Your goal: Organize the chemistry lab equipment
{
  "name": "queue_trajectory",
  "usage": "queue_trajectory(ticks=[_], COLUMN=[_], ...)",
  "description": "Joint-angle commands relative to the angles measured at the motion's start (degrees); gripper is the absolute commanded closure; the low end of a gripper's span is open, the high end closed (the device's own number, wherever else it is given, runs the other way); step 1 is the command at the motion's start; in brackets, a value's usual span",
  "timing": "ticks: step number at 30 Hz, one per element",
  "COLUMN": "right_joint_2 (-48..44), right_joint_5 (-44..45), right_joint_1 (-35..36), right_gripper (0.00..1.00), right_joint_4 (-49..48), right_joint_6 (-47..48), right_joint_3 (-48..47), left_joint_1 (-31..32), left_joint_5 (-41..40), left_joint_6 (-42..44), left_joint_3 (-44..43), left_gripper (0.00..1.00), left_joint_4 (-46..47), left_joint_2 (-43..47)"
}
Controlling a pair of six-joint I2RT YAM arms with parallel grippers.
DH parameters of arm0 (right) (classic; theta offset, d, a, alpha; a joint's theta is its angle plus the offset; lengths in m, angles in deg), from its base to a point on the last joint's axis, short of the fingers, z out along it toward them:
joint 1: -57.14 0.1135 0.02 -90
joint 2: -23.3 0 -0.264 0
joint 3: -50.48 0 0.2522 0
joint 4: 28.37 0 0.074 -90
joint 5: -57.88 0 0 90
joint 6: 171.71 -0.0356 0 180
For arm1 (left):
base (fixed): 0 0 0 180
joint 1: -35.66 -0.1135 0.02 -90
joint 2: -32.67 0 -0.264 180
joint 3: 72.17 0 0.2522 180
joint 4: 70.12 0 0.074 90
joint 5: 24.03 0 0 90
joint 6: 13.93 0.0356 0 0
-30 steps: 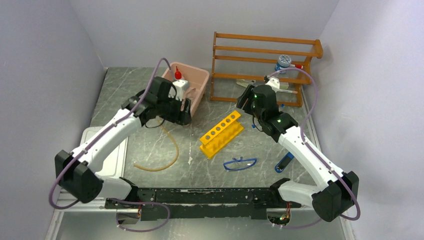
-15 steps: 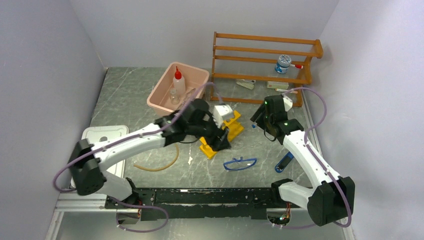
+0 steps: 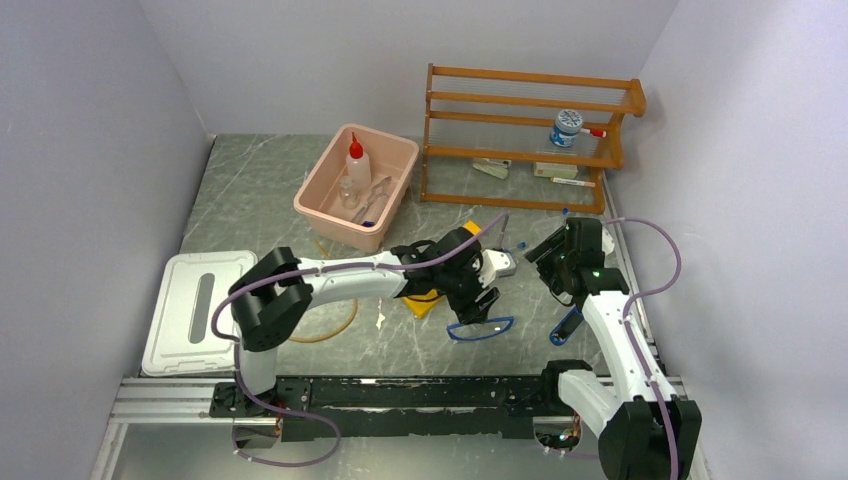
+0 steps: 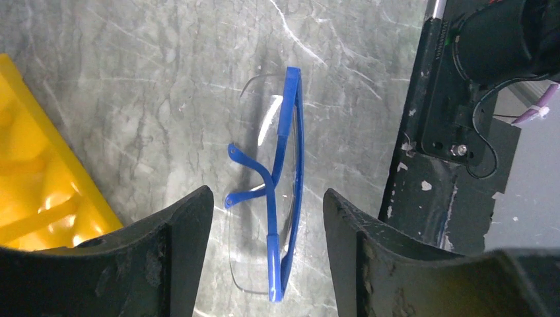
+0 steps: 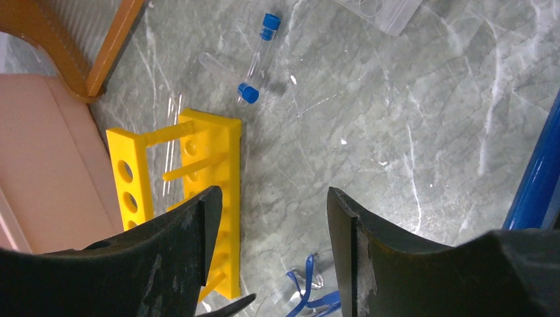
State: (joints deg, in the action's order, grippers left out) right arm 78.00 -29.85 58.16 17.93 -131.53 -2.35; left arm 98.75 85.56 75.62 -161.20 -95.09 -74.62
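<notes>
The blue-framed goggles lie on the marble table near the front; in the left wrist view the goggles lie between my two fingers, untouched. My left gripper hangs open just above them. The yellow holed rack is mostly hidden under the left arm; it shows in the right wrist view. Two blue-capped tubes lie on the table beyond the rack. My right gripper is open and empty, above the table right of the rack. The red-capped bottle stands in the pink tub. Tan tubing curls at the front left.
The wooden shelf rack with a few small items stands at the back right. A white lid lies at the front left. A blue-handled tool lies under the right arm. The black rail runs along the front edge.
My left arm swung from the pink tub, over the yellow rack, to above the goggles. My right arm drew back from the shelf toward the near right.
</notes>
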Motion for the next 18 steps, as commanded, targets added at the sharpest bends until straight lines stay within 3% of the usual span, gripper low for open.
queue_trajectory(ticks=[1,11,18], right_joint_2=[-2.5,-3.7,-3.8], right_joint_5=[-2.0,-1.8,-1.6], right_joint_1=[-0.7,-0.7,-0.7], right_gripper=[0.37,0.37,0.37], right_joint_4=[-1.0,-0.4,-0.4], right_joint_6=[-1.6,-1.2,-1.2], right_joint_3=[1.4,2.2,2.3], left_joint_1=[0.9,2.3,2.9], left_joint_5=[-0.3,2.1,1.8], left_joint_6=[3.3,3.3,1.3], left_joint_3=[-4.3,-5.2,-3.4], left_gripper=[0.36,0.46,0.54], left_joint_4=[-0.2,-2.1,1.3], left_joint_2=[-4.0,-8.8,-9.8])
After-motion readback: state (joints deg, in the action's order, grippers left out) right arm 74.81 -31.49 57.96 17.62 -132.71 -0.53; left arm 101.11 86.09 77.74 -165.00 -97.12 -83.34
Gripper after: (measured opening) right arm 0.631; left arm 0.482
